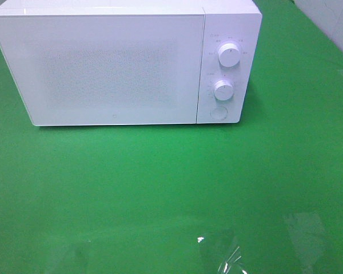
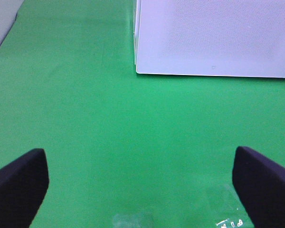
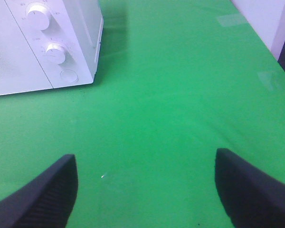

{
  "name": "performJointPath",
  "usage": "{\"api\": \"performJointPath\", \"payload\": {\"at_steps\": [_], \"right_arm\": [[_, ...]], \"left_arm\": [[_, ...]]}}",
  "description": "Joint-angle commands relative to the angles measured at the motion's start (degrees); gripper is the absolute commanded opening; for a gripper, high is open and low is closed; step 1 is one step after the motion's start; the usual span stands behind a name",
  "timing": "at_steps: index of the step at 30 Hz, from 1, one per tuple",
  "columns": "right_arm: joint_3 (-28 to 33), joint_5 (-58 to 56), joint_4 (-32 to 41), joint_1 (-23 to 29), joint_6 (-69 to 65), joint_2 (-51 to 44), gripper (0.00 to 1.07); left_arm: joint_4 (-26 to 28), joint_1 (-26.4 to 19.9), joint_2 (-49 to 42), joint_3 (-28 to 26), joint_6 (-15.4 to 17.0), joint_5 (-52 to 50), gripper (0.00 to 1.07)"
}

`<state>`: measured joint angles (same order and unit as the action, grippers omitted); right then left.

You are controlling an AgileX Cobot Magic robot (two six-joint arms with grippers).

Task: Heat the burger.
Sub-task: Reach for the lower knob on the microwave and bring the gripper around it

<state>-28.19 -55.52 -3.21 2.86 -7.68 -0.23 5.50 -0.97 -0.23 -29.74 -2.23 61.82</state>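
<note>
The burger is out of view in every frame. A white microwave (image 1: 114, 65) stands at the back of the green table with its door shut; its front also shows in the left wrist view (image 2: 213, 38) and its knob panel in the right wrist view (image 3: 52, 47). My left gripper (image 2: 142, 190) is open, black fingers (image 2: 16, 185) wide apart over bare green cloth, short of the microwave. My right gripper (image 3: 145, 190) is open too, its fingers (image 3: 249, 187) spread over the cloth with nothing between them. Neither arm shows in the exterior high view.
Two round knobs (image 1: 230, 55) and a round button (image 1: 218, 112) sit on the microwave's right panel. Clear tape patches (image 1: 223, 254) glint on the green table (image 1: 160, 188) near the front edge. A pale wall (image 3: 266, 19) borders the table at the right.
</note>
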Motion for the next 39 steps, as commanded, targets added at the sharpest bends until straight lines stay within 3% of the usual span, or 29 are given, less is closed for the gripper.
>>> {"api": "performJointPath", "payload": {"at_steps": [1,15,22,39], "right_arm": [[0.1,0.5,0.2,-0.1,0.1,-0.8,0.76],[-1.7,8.9,0.2,-0.1,0.1,0.9,0.76],[-1.3,17.1,0.2,-0.1,0.1,10.6,0.76],[8.6,49.9,0.4,0.0,0.1,32.2,0.76]], "left_arm": [[0.5,-0.1,-1.3,0.2,0.2,-0.6,0.97],[0.5,-0.1,-1.3,0.2,0.2,-0.6,0.97],[0.5,-0.1,-1.3,0.2,0.2,-0.6,0.97],[0.5,-0.1,-1.3,0.2,0.2,-0.6,0.97]]}}
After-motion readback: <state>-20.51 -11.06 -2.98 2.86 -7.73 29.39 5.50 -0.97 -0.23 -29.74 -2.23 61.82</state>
